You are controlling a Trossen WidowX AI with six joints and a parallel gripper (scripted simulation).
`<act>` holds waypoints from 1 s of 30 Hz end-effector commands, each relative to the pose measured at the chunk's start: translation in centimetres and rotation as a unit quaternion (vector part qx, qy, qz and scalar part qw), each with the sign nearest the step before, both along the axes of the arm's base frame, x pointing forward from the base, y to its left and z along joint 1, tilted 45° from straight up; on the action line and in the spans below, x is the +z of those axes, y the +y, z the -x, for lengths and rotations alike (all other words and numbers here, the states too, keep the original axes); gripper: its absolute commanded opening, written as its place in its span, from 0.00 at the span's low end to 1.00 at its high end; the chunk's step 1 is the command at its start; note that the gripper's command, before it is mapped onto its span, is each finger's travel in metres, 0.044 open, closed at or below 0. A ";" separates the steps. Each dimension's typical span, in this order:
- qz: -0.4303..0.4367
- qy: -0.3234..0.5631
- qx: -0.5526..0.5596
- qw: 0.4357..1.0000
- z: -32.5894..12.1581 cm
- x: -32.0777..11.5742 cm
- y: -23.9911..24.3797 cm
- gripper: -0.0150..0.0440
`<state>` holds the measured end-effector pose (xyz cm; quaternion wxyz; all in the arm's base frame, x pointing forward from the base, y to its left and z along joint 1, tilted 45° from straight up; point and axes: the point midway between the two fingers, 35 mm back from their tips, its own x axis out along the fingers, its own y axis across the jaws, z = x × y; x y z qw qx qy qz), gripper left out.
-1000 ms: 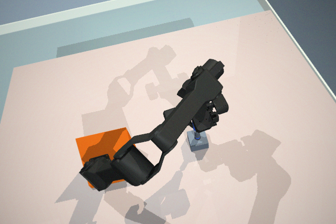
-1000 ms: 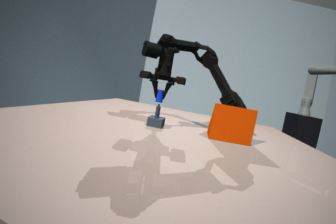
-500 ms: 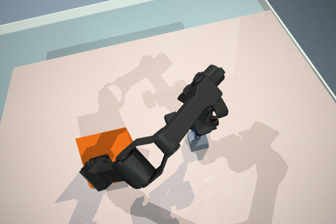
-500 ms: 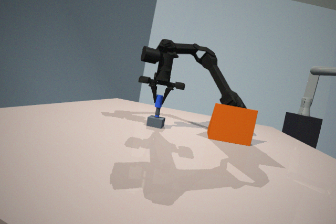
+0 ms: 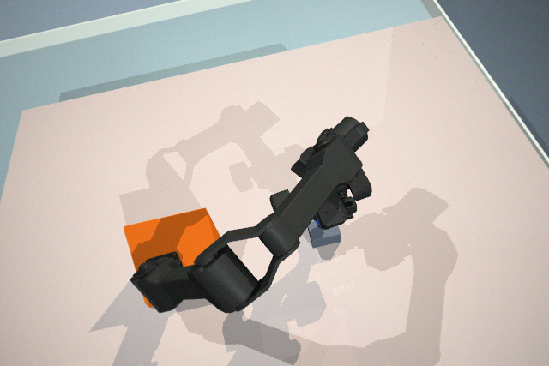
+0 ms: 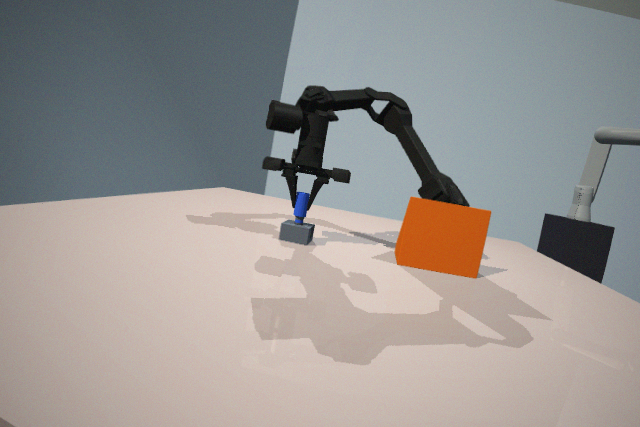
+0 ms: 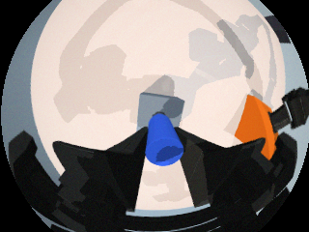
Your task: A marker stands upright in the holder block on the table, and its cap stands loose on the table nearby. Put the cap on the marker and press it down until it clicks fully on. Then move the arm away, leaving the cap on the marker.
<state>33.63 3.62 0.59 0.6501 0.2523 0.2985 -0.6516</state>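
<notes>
My gripper [image 6: 302,206] [image 7: 160,130] is shut on the blue cap [image 6: 301,201] [image 7: 164,140], which sits over the upper part of the marker [image 6: 299,219]. A short dark and blue piece of the marker shows between the cap's lower rim and the grey holder block [image 5: 325,237] [image 6: 296,233] [image 7: 147,110]. The cap and marker look roughly in line. The block stands on the table. In the top view the arm hides the fingertips and most of the cap; only a blue sliver shows. Whether the cap is fully seated cannot be told.
A large orange box [image 5: 195,240] [image 6: 443,238] [image 7: 252,121] stands near the arm's base, to the right of the holder block in the exterior view. Farther right in that view is a dark box [image 6: 576,249] with a pale jointed post [image 6: 583,200] behind it.
</notes>
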 end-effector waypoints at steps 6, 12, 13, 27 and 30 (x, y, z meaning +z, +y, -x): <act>0.003 0.002 0.002 1.000 0.1 -0.2 -0.3 0.25; 0.001 0.001 0.000 1.000 0.1 -0.2 -0.2 0.30; 0.001 0.001 0.000 1.000 0.1 -0.2 -0.2 0.34; 0.001 0.001 0.000 1.000 0.1 -0.2 -0.2 0.97; 0.001 0.001 0.000 1.000 0.0 0.0 -0.1 1.00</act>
